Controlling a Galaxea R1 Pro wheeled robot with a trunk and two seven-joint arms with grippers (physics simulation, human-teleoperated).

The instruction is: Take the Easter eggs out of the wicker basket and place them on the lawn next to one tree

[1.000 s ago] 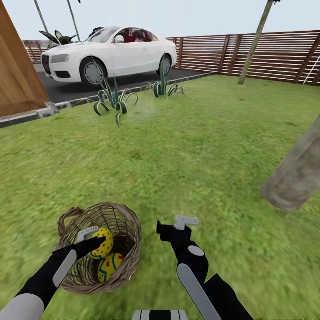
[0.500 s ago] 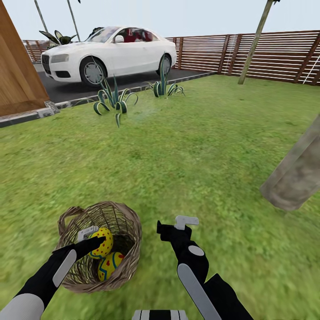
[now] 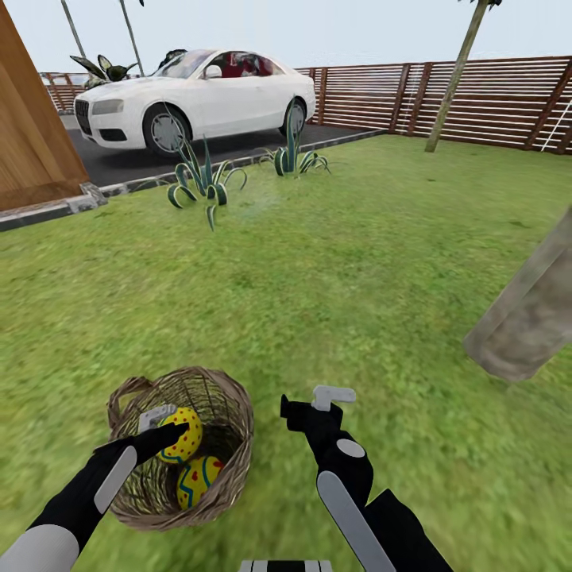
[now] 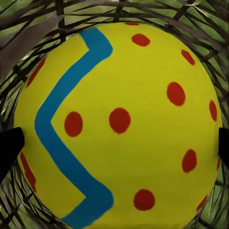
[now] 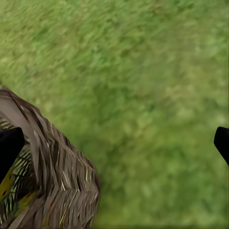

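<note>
We log left gripper point(image 3: 168, 427) inside round light-brown wicker basket point(image 3: 230, 461) on lawn point(image 3: 334, 278), fingers pinching upper yellow egg with blue zigzag point(image 3: 183, 433); second egg point(image 3: 197, 481) lies just below; right gripper point(image 3: 314, 401) spread, beside basket; thick grey-brown trunk point(image 3: 524, 318) stands rightward.

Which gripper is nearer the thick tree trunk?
Right. The right gripper hangs over grass between the wicker basket and the trunk; the left gripper is inside the basket, farther away.

left tool point(image 3: 163, 425): fingers clamped, arm reaching forward | right tool point(image 3: 318, 400): fingers spread, arm raised forward
</note>
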